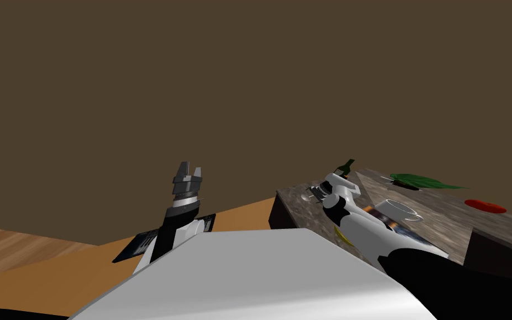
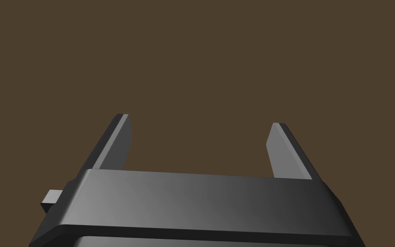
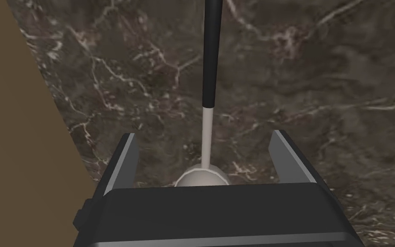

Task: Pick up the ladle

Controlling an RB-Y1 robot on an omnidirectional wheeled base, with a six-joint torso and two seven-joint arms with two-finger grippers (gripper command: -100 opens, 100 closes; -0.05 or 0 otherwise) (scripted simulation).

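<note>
Right gripper (image 3: 203, 135): fingers spread wide, holding nothing. In the right wrist view, the ladle (image 3: 209, 85) lies on a dark, white-veined marble counter (image 3: 303, 77), in line with the gripper. Its pale bowl sits between the finger bases, half hidden behind the gripper body. A thin light shaft runs straight out through the gap, then turns into a black handle pointing away past the fingertips. Both fingers (image 3: 128, 158) flank the shaft with clear space on each side and do not touch it. Whether the tips touch the counter: cannot tell.

The head view adds the surroundings. The right gripper (image 1: 316, 193) is at the counter's (image 1: 443, 222) corner, and a small pale patch just beside it is probably the ladle bowl (image 1: 306, 196). Just beyond the gripper stands a dark green bottle (image 1: 345, 168). Alongside the forearm sits a white cup (image 1: 396, 209). Well apart from the gripper lie a green leafy item (image 1: 421, 181) and a flat red item (image 1: 485, 206).

Left gripper (image 1: 190, 168): raised, pointing up, well apart from the counter. In the left wrist view, the left gripper (image 2: 200, 120) has its fingers wide apart with nothing between them, against a flat brown surface.
</note>
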